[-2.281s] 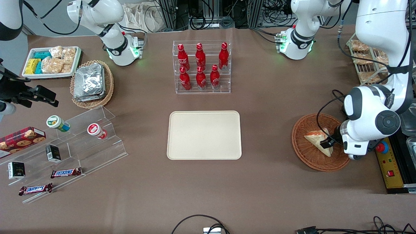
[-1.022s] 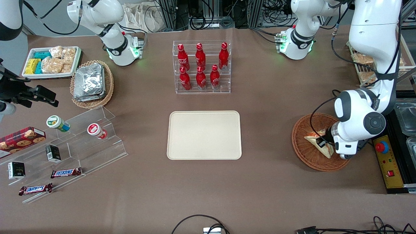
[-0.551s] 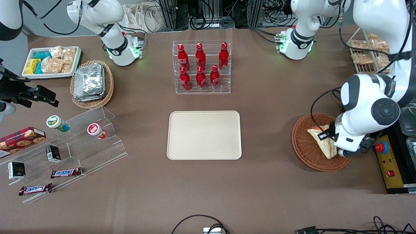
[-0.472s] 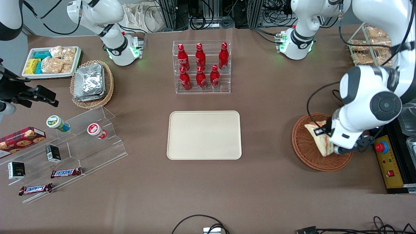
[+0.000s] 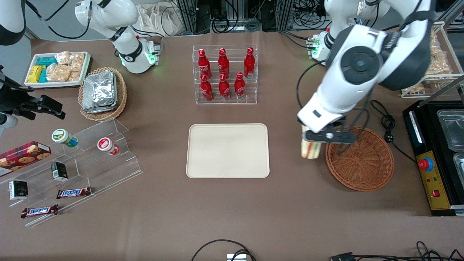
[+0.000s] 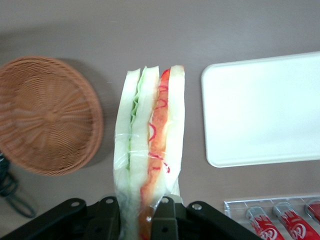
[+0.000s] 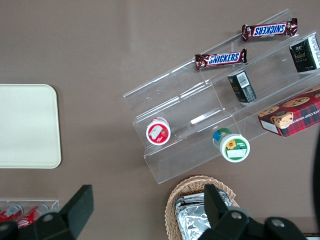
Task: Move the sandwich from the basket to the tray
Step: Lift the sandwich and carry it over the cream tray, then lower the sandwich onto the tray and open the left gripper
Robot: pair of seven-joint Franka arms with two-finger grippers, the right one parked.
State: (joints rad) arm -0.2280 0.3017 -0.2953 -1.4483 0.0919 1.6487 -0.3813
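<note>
front high overview; wrists downward; tray (image 5: pixel 228 150) shared

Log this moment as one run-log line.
phase: carry | gripper: shut on sandwich, above table between basket and tray | basket: empty | tray: empty

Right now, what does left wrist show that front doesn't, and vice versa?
Left wrist only: the sandwich's green and red filling layers edge-on, clamped in the gripper.
Front only: the whole working arm, the snack display steps, the foil-pack basket, and the black console.
Both: sandwich held in the air between the empty basket and the bare tray, plus the red bottles.
</note>
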